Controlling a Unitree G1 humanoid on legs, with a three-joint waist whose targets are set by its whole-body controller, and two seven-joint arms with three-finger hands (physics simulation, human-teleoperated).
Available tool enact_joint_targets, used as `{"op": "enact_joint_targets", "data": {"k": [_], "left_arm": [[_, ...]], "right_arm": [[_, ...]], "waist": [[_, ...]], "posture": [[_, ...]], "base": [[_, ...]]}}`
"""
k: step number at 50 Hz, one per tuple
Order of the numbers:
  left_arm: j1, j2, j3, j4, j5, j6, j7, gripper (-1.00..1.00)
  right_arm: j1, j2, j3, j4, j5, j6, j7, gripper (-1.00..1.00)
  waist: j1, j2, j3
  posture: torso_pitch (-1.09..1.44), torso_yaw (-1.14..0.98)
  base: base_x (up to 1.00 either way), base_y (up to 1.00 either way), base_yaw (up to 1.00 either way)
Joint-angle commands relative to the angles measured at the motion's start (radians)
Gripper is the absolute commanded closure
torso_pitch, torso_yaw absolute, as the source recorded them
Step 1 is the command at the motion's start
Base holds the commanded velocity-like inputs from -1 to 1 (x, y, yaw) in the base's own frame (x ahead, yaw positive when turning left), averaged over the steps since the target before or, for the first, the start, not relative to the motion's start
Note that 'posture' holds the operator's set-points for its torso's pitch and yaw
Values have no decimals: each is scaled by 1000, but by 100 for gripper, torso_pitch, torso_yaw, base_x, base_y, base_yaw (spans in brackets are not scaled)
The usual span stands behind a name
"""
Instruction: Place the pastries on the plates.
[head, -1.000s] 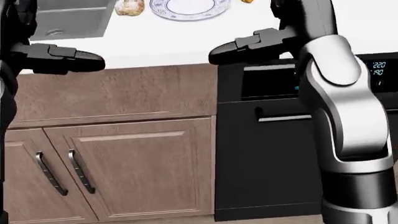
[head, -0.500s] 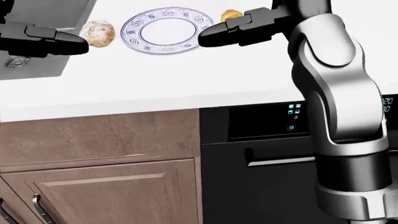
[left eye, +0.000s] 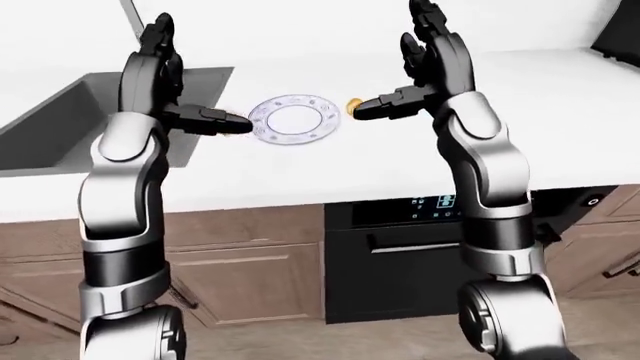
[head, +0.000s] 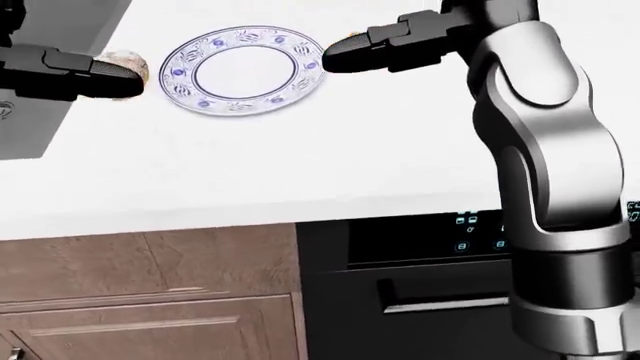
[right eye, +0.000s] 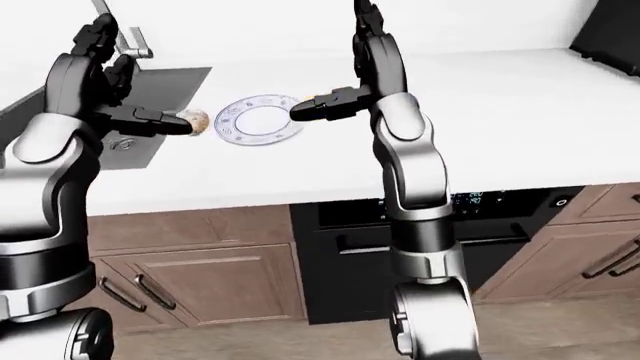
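White counter (head: 330, 150) — blue-patterned plate (head: 243, 69), speckled pastry (right eye: 193, 119) beside; both hands' fingers open.

Head view: you look steeply down, close on the table (head: 300, 172).
Eye views: you see wider, from farther back.
Shared: the plate (head: 243, 69).

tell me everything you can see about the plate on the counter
The plate is round and white, looks ceramic, with a blue patterned rim and a plain centre. It lies flat on the white counter, right of the sink, with nothing on it. Neither hand touches it; a pastry sits off each side.
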Motion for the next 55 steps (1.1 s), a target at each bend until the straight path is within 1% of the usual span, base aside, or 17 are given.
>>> {"op": "enact_joint_targets", "data": {"k": [1, 4, 7, 8, 9, 11, 13, 19, 28, 32, 34, 36, 42, 44, 51, 53, 55], "left_arm": [[-44, 17, 11, -57, 4, -31, 1, -100], [-46, 19, 14, -63, 5, -24, 0, -100], [-45, 17, 14, -64, 6, -25, -1, -100], [-46, 17, 14, -63, 6, -26, -1, -100], [-45, 17, 14, -63, 6, -27, -1, -100], [-42, 14, 14, -61, 6, -30, -1, -100], [-41, 13, 14, -59, 7, -32, 1, -100], [-36, 14, 12, -62, 10, -29, -2, -100], [-36, 14, 13, -68, 14, -21, -8, -100], [-35, 12, 11, -61, 18, -28, -9, -100], [-40, 13, 11, -56, 19, -30, -10, -100], [-42, 14, 10, -52, 21, -31, -10, -100], [-42, 13, 10, -57, 23, -26, -12, -100], [-42, 12, 10, -57, 24, -27, -11, -100], [-32, 10, 11, -55, 30, -34, -12, -100], [-30, 10, 11, -57, 30, -34, -12, -100], [-27, 12, 13, -62, 30, -31, -14, -100]], "right_arm": [[-49, -17, -20, -50, 6, -47, -3, -100], [-56, -23, -17, -38, -1, -57, -9, -100], [-61, -28, -20, -22, -10, -64, -24, -100], [-63, -28, -16, -19, -15, -57, -27, -100], [-62, -30, -18, -19, -19, -55, -29, -100], [-61, -26, -24, -26, -10, -49, -29, -100], [-59, -28, -24, -29, -10, -47, -34, -100], [-51, -33, -25, -51, 2, -44, -30, -100], [-46, -36, -27, -64, 12, -40, -29, -100], [-47, -33, -28, -64, 21, -40, -35, -100], [-53, -32, -29, -52, 24, -50, -41, -100], [-55, -36, -21, -43, 15, -54, -39, -100], [-59, -35, -25, -42, 13, -59, -36, -100], [-57, -34, -27, -47, 17, -56, -36, -100], [-50, -36, -21, -60, 13, -46, -31, -100], [-52, -32, -24, -55, 11, -46, -34, -100], [-48, -35, -31, -69, 16, -25, -39, -100]], "waist": [[-5, 15, -41], [-2, -11, -33], [0, -81, -19], [-16, -45, -25], [0, -75, 1], [-1, -53, -21], [-4, -38, -14], [-21, 69, -7], [-10, 32, -13], [3, -17, 9], [4, -54, -28], [7, -26, -14], [-3, -53, -41], [-3, -55, -27], [-14, 10, -15], [-28, 104, -33], [-21, 69, -13]], "posture": [[0, 0], [0, 0], [0, 0], [0, 0], [0, 0], [0, 0], [0, 0], [0, 0], [0, 0], [0, 0], [0, 0], [0, 0], [0, 0], [0, 0], [0, 0], [0, 0], [0, 0]], "base": [[3, 0, 38], [7, 0, 39], [7, 0, 38], [9, 30, 0], [0, 0, 0], [0, 0, 0], [1, 0, 0], [22, 5, 0], [31, 7, 0], [26, 2, 0], [0, 0, 0], [0, 0, 0], [2, 18, 0], [12, 38, 0], [13, 32, 0], [5, 0, 0], [0, 0, 0]]}}
